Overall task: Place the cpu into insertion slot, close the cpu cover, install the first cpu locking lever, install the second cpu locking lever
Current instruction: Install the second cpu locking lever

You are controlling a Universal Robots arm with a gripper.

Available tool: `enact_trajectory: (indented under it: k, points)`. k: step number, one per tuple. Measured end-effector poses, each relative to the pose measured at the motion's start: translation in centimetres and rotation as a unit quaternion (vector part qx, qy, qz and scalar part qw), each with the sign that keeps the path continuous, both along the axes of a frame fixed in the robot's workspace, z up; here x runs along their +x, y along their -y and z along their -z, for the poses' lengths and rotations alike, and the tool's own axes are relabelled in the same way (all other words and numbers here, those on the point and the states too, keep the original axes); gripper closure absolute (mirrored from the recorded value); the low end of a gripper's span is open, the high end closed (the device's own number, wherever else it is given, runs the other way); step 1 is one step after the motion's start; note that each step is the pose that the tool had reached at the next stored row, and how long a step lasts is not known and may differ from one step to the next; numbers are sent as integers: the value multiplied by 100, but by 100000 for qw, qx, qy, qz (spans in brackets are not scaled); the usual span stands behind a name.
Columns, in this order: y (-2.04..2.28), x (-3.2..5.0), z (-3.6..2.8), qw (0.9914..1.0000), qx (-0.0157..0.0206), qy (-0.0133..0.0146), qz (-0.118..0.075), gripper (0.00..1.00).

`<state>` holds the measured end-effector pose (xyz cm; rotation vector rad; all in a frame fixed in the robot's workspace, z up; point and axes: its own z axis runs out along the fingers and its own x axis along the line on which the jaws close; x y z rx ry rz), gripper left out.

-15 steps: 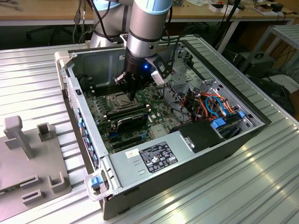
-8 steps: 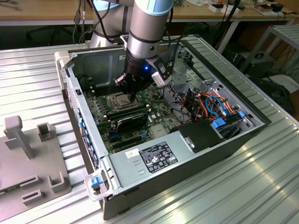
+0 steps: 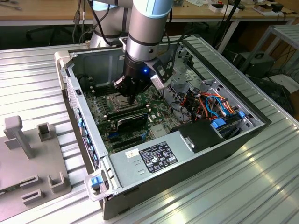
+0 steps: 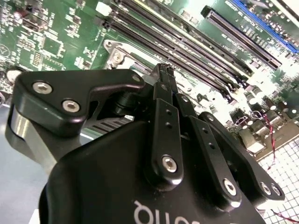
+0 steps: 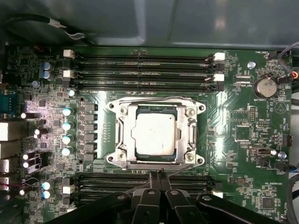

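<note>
Cpu [image 5: 155, 134] sits flat in the insertion slot [image 5: 117, 158], at the middle of the first wrist view, with the cpu cover [image 5: 125, 135] lying closed around it. Low in the frame, the gripper [image 5: 157, 176] has its fingers [image 5: 152, 179] pressed together, holding nothing, the tips just beside the cover's lower edge over the motherboard [image 5: 243, 135].

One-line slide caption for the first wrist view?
CPU seated in the slot under the closed cover, with the shut pincer at the socket's edge beside the memory slots.
</note>
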<state>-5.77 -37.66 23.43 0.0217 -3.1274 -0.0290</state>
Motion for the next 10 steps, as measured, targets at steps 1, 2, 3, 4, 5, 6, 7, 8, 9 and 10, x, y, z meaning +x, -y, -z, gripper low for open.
enact_trajectory:
  k: [1,2,3,4,5,6,7,8,9,10]
  points:
    - [1,-29,6,100000,-6,-4,2,89]
    - [1,-72,15,100000,-5,-5,0,89]
    - [1,-89,18,100000,-9,-7,-2,89]
    - [1,-113,23,100000,-7,-7,-2,89]
    - [1,-144,29,100000,-9,-7,-1,89]
    - [1,-165,33,100000,-11,-8,4,89]
    - [1,-202,44,100000,-5,-3,3,89]
    - [1,-232,54,100000,-12,-11,-3,89]
    - [1,-273,70,100000,-15,-11,0,89]
    - [1,-294,81,100000,-8,-6,1,89]
